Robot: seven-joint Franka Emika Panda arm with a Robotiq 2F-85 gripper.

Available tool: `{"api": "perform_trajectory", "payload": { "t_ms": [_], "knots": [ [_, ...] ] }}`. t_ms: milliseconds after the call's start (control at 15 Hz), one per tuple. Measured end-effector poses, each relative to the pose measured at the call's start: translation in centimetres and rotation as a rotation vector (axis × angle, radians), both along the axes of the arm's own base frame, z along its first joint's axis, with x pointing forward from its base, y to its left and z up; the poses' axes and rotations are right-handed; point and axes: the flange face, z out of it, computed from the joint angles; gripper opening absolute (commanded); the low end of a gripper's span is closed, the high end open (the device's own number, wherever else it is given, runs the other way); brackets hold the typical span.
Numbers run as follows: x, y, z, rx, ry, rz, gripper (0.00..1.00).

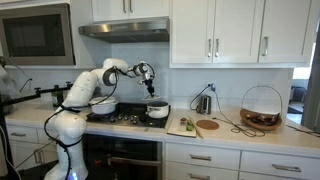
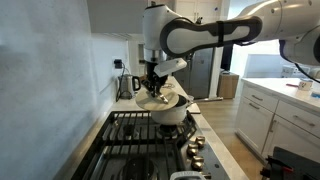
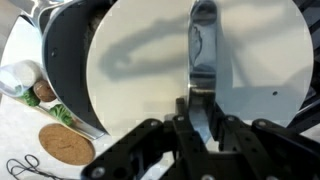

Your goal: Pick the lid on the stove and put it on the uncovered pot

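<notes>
Gripper (image 3: 203, 112) clamped on the metal strap handle (image 3: 203, 45) of the lid (image 3: 140, 70), over the uncovered pot (image 3: 62, 70).
Its jaws press the handle from both sides. The lid hides most of the pot; only a dark crescent of its inside shows at one edge, and whether lid and rim touch I cannot tell. The lid's far side is cut off in the wrist view. In an exterior view the pot (image 2: 172, 112) stands on the stove (image 2: 130, 140).

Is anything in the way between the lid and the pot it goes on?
Nothing visible. The claw holds the lid right over the pot, and the pot's dark opening shows past the lid's edge with nothing in between.
</notes>
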Motion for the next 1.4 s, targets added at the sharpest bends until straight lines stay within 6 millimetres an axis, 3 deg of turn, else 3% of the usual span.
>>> {"api": "perform_trajectory", "payload": {
  "t_ms": [733, 1400],
  "knots": [
    [-0.5, -5.2, -0.9, -0.005, 0.051, -0.087, 0.06],
    [0.6, -7.5, -2.9, 0.031, 0.000, -0.093, 0.06]
  ]
}}
